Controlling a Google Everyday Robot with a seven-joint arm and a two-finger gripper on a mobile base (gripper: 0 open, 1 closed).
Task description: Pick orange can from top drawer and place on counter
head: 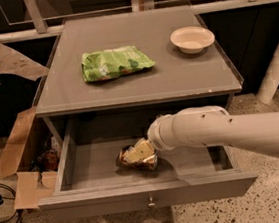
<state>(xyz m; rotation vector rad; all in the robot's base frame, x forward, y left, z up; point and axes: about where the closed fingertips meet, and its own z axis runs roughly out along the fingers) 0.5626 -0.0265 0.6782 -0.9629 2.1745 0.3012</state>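
The top drawer [85, 166] is pulled open below the counter [175, 74]. The orange can [146, 163], orange-brown with dark mottled patches, lies on the drawer floor near the middle. My gripper [138, 152] reaches into the drawer from the right on a white arm [217, 127] and is open just above the can, not yet on it. The gripper's pale body covers most of the can's upper side.
A green snack bag [115, 62] lies on the counter's left half and a white bowl [192, 38] at its back right. An open cardboard box [24, 162] stands on the floor to the left of the drawer. A white post [278, 67] stands at the right.
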